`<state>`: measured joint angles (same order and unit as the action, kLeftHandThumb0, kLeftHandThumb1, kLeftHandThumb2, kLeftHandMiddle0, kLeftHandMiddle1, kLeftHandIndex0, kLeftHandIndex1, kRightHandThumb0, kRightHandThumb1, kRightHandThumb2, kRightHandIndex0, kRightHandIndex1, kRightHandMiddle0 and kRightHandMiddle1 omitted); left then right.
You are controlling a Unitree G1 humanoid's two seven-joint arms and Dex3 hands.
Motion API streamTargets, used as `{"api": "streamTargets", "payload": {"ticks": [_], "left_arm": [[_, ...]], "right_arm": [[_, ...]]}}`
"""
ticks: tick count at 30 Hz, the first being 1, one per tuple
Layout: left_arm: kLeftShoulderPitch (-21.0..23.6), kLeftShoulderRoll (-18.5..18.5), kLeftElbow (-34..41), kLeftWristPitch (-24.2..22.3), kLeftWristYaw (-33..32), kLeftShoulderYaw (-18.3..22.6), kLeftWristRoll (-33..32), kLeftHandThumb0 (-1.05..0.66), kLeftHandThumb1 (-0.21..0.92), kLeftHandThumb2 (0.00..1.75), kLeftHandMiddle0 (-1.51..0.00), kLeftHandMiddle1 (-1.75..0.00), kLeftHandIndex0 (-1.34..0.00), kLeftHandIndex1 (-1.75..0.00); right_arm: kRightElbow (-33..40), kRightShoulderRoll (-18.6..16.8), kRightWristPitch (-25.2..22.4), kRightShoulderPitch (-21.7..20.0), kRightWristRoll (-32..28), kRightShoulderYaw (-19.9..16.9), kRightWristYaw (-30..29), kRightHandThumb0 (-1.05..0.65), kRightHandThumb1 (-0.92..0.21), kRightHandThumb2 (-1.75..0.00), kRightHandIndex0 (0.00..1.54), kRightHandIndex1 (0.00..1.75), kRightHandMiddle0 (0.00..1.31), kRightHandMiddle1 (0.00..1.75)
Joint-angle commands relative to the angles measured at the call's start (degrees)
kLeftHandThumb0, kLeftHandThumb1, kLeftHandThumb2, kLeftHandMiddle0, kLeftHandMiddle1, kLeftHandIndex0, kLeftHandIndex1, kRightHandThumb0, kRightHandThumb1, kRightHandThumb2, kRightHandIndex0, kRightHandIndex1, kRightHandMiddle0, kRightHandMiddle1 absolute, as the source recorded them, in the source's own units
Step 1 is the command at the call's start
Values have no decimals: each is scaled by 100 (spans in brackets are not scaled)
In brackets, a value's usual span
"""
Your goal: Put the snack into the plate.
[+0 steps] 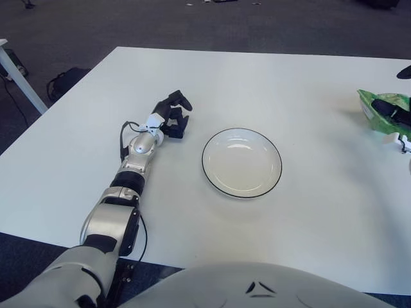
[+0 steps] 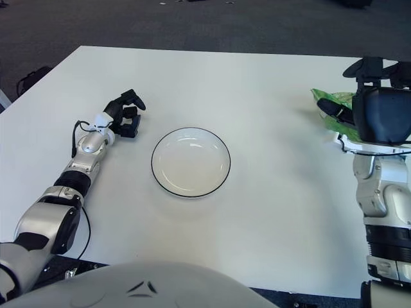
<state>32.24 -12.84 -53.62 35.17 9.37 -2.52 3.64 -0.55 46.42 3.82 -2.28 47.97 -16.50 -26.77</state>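
A white plate (image 1: 242, 162) with a dark rim sits mid-table and holds nothing. The snack, a green packet (image 2: 330, 96), lies on the table near the right edge. My right hand (image 2: 340, 86) is at the packet with its fingers spread: the dark thumb (image 2: 334, 110) lies across the green wrapper and the fingers stand above it. The hand's dark body hides the packet's right part. My left hand (image 1: 176, 114) shows left of the plate with fingers loosely curled, holding nothing.
The white table (image 1: 289, 218) stretches around the plate. Its far left corner meets dark carpet, where a black bag (image 1: 64, 80) and a white table leg (image 1: 19, 80) stand.
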Motion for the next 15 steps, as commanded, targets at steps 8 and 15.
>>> {"api": "streamTargets", "payload": {"ticks": [8, 15], "left_arm": [[-561, 23, -443, -61, 40, -109, 187, -46, 38, 123, -106, -175, -56, -175], [-510, -11, -540, -59, 39, -102, 188, -46, 38, 123, -107, -175, -56, -175]], "right_arm": [[-1661, 537, 198, -257, -418, -134, -32, -98, -92, -91, 12, 87, 1, 126], [-1752, 513, -247, -428, -431, 85, 270, -98, -92, -100, 7, 69, 0, 105]]}}
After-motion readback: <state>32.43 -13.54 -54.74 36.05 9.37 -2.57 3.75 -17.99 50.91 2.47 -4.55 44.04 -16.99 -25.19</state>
